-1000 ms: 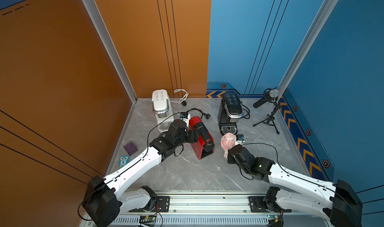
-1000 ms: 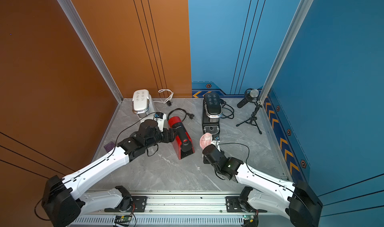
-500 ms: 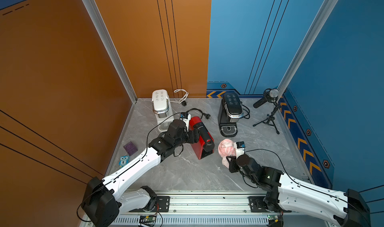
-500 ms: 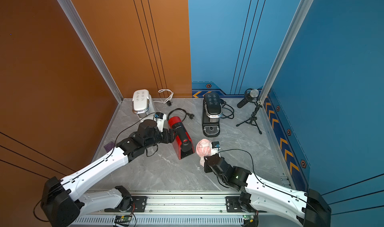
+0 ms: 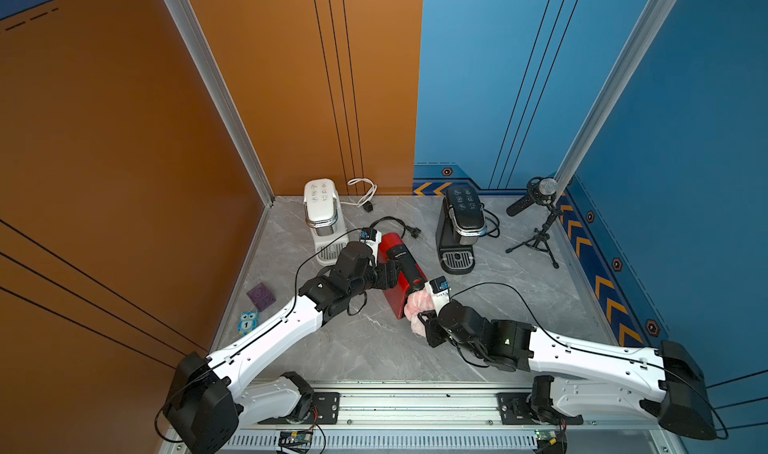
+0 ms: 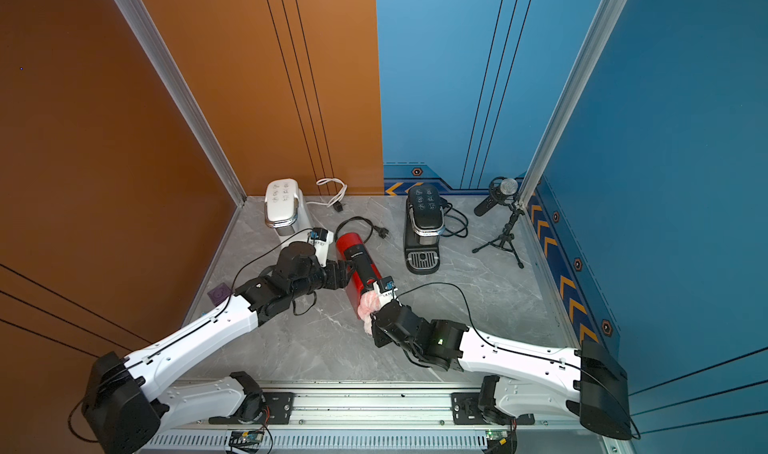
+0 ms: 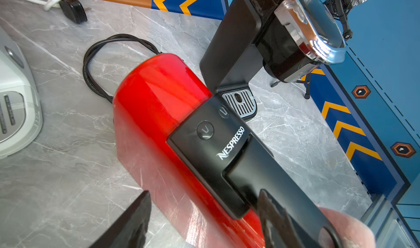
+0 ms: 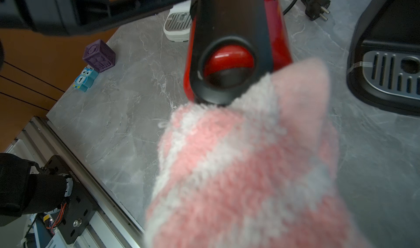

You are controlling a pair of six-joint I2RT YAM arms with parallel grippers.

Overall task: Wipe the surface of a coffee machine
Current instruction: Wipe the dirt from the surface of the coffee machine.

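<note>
A red coffee machine (image 5: 401, 260) (image 6: 353, 252) with a black top lies mid-table. My left gripper (image 5: 392, 271) (image 6: 343, 275) (image 7: 205, 192) is open, one finger beside the red body and one over the black top, so the machine (image 7: 159, 94) passes between them. My right gripper (image 5: 424, 321) (image 6: 376, 321) is shut on a pink-and-white cloth (image 5: 417, 304) (image 6: 370, 306). The cloth presses on the machine's near front end. In the right wrist view the cloth (image 8: 250, 167) hides the fingers and touches the black nose (image 8: 227, 19).
A black coffee machine (image 5: 461, 223) stands behind on the right and a white one (image 5: 322, 206) behind on the left. A microphone on a tripod (image 5: 540, 210) is at the back right. A purple cube (image 5: 261, 296) and blue owl toy (image 5: 248, 322) lie left. A black plug cable (image 5: 399, 223) trails behind.
My right arm has carried the cloth leftward from in front of the black machine onto the red machine's front end. The left arm has stayed at the red machine.
</note>
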